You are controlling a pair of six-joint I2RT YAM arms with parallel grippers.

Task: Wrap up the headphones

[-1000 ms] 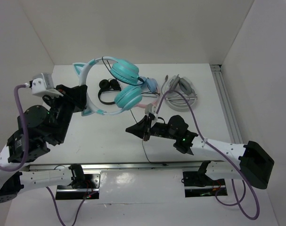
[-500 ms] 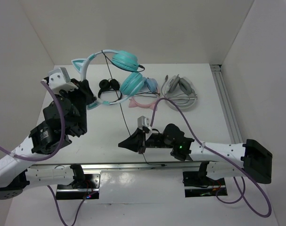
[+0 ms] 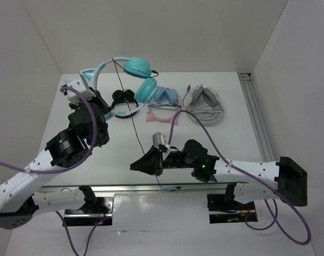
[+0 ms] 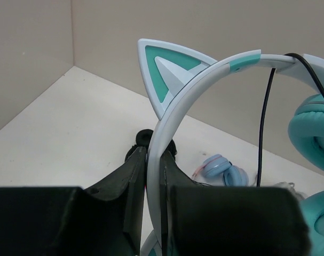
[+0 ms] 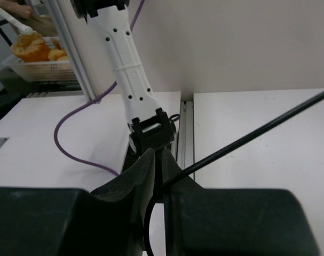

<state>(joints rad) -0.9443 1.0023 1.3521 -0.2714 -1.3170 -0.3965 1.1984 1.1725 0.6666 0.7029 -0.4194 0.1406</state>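
Observation:
The teal headphones hang in the air at the back left; the pale headband [image 3: 99,70] curves up and the two teal cups [image 3: 137,68] sit above the table. My left gripper [image 3: 103,104] is shut on the headband. In the left wrist view the headband [image 4: 204,80] passes between my jaws [image 4: 153,154], with a teal cat ear [image 4: 170,61] above. The thin black cable [image 3: 134,120] runs taut from the headband down to my right gripper [image 3: 135,165], which is shut on it. In the right wrist view the cable [image 5: 258,136] enters the closed jaws [image 5: 158,157].
A pink cat-ear pair with light blue cups [image 3: 164,101] and a grey-white pair [image 3: 204,104] lie at the back of the table. Small black headphones [image 3: 123,97] lie under the teal pair. A metal rail [image 3: 256,117] runs along the right edge. Walls enclose three sides.
My left gripper has lowered the teal headphones a little and carried them back. My right gripper has moved left and nearer with the cable, which now runs taut.

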